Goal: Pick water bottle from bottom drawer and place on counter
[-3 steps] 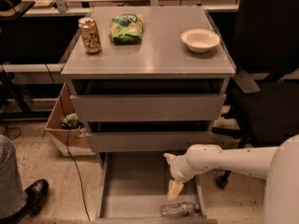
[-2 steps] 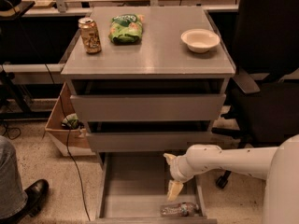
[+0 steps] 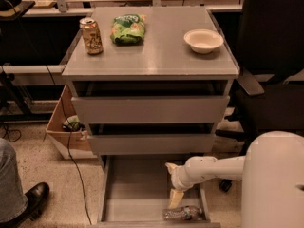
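Note:
The water bottle (image 3: 183,213) lies on its side in the front right corner of the open bottom drawer (image 3: 133,189). It is clear, with a dark band. My gripper (image 3: 171,185) reaches in from the right on a white arm and hangs over the drawer's right side, just above and left of the bottle. It is open and holds nothing. One pale finger (image 3: 175,197) points down at the bottle's left end. The grey counter (image 3: 156,51) tops the cabinet.
On the counter stand a gold-tan can (image 3: 91,35), a green snack bag (image 3: 127,29) and a white bowl (image 3: 203,40). The two upper drawers are slightly ajar. A cardboard box (image 3: 64,132) and a person's shoe (image 3: 29,198) are at the left, a black chair (image 3: 273,80) at the right.
My gripper has dropped a little lower into the bottom drawer, closer to the bottle. The bottle and the things on the counter have not moved.

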Action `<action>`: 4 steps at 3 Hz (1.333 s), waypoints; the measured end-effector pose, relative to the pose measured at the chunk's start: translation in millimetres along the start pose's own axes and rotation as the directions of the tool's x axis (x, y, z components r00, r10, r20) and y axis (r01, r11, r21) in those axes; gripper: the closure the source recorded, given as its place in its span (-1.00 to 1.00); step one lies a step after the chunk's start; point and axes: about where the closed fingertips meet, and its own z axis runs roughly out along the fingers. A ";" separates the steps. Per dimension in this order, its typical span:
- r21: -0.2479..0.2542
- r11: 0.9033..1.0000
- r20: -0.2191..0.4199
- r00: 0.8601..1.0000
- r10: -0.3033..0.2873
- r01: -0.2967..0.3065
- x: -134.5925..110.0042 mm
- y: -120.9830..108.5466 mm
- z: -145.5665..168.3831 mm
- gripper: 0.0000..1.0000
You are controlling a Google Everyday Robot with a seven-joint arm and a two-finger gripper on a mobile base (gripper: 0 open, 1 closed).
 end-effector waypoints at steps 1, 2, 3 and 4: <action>0.021 0.999 -0.011 0.999 -0.034 0.034 37.8 -4.6 45.1 -1.00; 0.028 0.998 -0.020 0.998 -0.063 0.064 60.4 -7.7 70.6 -1.00; 0.019 0.999 -0.035 0.998 -0.048 0.048 90.7 -2.5 93.3 -1.00; -0.007 1.000 -0.056 0.998 -0.017 0.016 125.8 5.5 116.2 -1.00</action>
